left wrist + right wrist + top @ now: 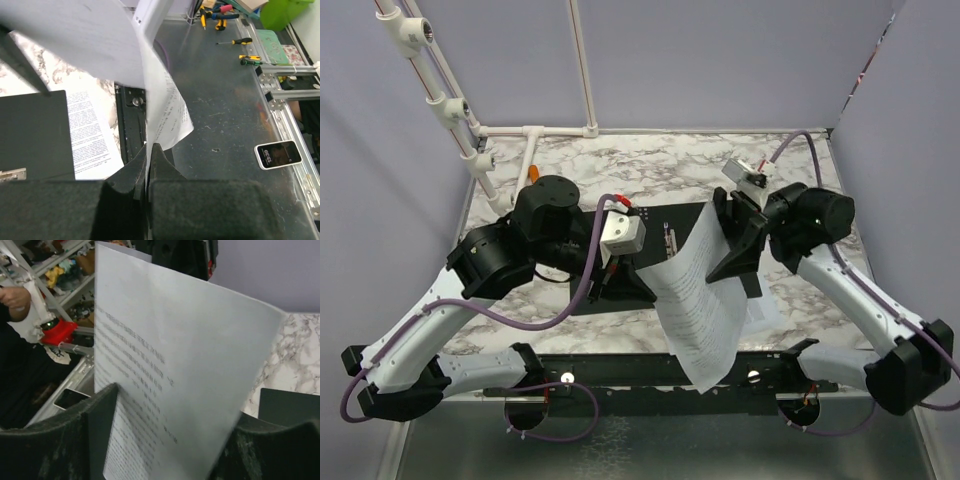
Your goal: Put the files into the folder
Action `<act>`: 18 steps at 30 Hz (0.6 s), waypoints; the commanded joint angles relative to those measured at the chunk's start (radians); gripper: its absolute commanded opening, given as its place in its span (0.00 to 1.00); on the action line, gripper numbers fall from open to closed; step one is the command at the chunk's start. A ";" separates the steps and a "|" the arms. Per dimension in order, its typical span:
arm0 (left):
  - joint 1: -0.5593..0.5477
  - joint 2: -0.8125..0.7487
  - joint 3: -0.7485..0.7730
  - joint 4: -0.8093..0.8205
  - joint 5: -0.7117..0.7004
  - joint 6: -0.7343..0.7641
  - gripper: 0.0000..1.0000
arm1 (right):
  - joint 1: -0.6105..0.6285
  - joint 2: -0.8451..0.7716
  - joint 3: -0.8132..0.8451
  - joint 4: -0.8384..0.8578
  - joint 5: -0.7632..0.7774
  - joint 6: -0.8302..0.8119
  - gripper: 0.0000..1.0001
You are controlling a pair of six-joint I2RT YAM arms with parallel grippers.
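L fingers [125,182] clamp the files [705,310] by an edge, R fingers [95,430] gape loose round them, prob. to steer sheets over the folder [655,218].

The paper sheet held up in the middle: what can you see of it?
The sheet is thin white paper printed with dense lines of small black text. It is lifted and bowed, not flat, above the open black folder, its near end reaching past the marble table's edge. The left gripper is shut on one edge; the sheet also passes between the right gripper's open fingers.
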 commanded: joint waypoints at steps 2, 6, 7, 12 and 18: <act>-0.003 -0.047 -0.024 0.010 -0.078 -0.027 0.00 | 0.005 -0.146 0.115 -1.068 -0.034 -0.900 0.63; -0.003 -0.043 -0.041 0.014 -0.093 -0.041 0.00 | 0.005 -0.138 0.220 -1.401 -0.083 -1.130 0.55; -0.003 -0.044 -0.044 0.016 -0.099 -0.042 0.00 | 0.006 -0.140 0.219 -1.409 -0.083 -1.131 0.55; -0.002 -0.052 -0.046 0.028 -0.160 -0.056 0.00 | 0.005 -0.169 0.182 -1.409 -0.064 -1.120 0.54; -0.002 -0.068 -0.046 0.047 -0.222 -0.093 0.00 | 0.006 -0.221 0.143 -1.415 -0.012 -1.096 0.52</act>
